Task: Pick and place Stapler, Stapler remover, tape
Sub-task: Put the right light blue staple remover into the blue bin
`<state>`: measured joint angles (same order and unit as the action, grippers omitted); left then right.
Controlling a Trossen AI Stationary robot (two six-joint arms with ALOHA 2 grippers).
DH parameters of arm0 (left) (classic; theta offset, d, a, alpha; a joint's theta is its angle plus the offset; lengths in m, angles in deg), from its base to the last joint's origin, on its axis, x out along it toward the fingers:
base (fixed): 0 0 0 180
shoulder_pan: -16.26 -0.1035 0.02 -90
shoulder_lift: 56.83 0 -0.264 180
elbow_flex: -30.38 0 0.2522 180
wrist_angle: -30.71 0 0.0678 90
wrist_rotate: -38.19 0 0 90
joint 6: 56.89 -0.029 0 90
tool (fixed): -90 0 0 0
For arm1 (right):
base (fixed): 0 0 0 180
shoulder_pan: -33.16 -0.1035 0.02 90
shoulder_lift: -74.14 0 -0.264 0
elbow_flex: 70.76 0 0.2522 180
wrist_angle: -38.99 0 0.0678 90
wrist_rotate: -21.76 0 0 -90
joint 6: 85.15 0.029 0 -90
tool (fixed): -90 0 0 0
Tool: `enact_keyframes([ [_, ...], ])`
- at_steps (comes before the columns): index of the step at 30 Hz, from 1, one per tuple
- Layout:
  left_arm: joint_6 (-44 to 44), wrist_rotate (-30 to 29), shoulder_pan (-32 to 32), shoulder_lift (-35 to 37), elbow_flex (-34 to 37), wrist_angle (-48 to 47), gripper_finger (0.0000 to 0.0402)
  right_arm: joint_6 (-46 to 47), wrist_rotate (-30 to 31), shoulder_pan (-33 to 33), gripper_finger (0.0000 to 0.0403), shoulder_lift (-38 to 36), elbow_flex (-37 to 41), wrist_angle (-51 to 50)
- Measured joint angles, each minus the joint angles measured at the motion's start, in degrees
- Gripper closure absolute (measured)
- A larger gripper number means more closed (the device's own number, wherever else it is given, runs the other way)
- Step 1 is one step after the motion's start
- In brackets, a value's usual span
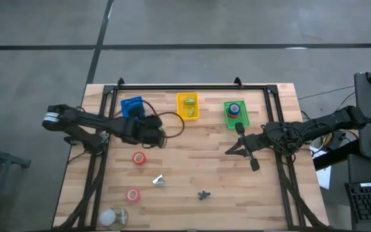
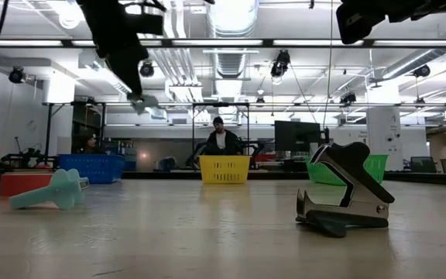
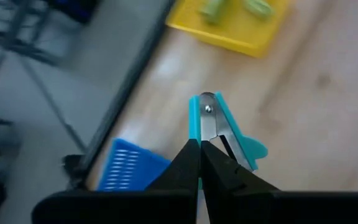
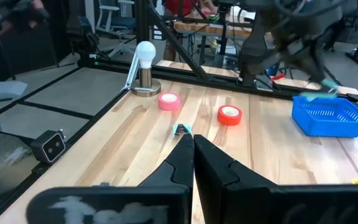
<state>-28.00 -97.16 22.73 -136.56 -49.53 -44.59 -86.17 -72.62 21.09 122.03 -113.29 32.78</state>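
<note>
My left gripper (image 3: pixel 200 144) is shut on a teal staple remover (image 3: pixel 219 127), held in the air just right of the blue basket (image 1: pixel 132 106); it also shows in the high view (image 1: pixel 158 134) and the right wrist view (image 4: pixel 324 87). My right gripper (image 4: pixel 193 138) is shut and empty, high over the table in front of the green basket (image 1: pixel 235 113). A second teal staple remover (image 1: pixel 158 181), a black staple remover (image 1: pixel 203 194), a red tape roll (image 1: pixel 138 158) and a pink tape roll (image 1: pixel 133 194) lie on the table. My left gripper pinches the teal staple remover between its two fingers at one end (image 3: pixel 197 134). The rest of the remover, with its metal jaws (image 3: pixel 211 121), sticks out past the fingertips. It is lifted clear of the table and the baskets.
The yellow basket (image 1: pixel 187 106) holds a yellow-green thing; the green basket holds a blue and red thing. A white bulb on a base (image 1: pixel 111 217) stands at the near left corner. A black frame (image 1: pixel 192 87) runs along the table's far and side edges. People sit beyond the table (image 2: pixel 221 139).
</note>
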Motion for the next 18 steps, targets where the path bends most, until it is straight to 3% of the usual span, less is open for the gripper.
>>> enact_keyframes([
  [5, 5.7, -7.7, -2.7, 3.1, 1.0, -1.2, 0.0390, -0.3, 0.0, 0.0, 0.0394, 0.0, 0.0, 0.3],
  [18, 18.3, -2.9, -17.9, 5.1, 15.6, 0.3, 0.0390, -0.2, 0.0, 0.0, 0.0394, 0.0, 0.1, 0.3],
])
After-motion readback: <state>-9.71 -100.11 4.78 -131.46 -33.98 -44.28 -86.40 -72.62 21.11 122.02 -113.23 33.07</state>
